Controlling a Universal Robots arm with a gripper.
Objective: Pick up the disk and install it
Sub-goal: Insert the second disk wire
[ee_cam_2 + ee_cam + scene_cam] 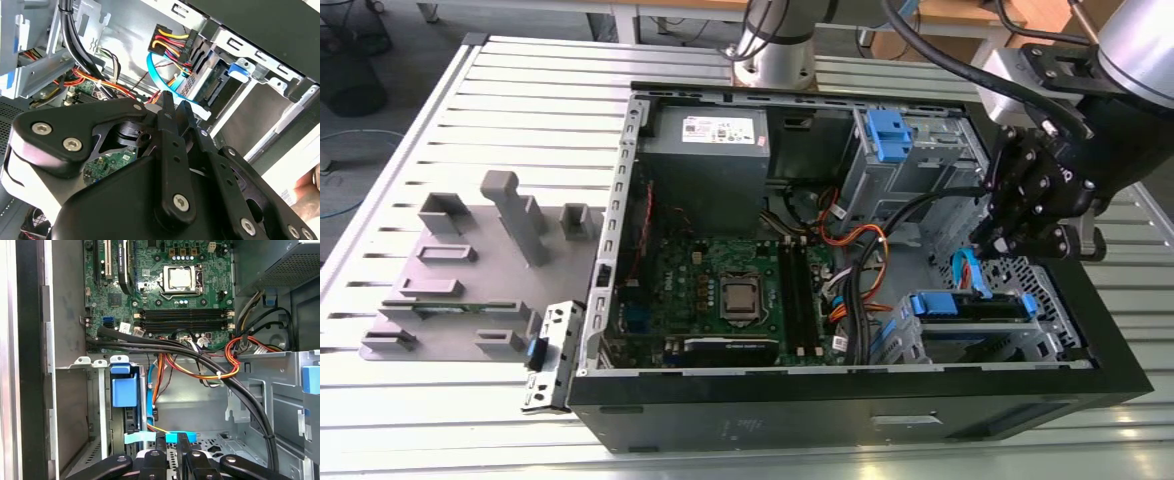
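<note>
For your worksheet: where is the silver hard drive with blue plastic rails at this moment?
In the exterior view, the silver hard drive with blue rails sits in the lower drive bay at the case's right, just below the black gripper.

Black computer case (854, 410), green motherboard (720, 270), blue-railed disk (967, 305), grey slatted table (454, 420).

The gripper (174, 111) is matt black metal with bright steel screws. The case (854, 405) is black painted metal, bare grey steel inside, around a glossy green motherboard (165, 285).
</note>
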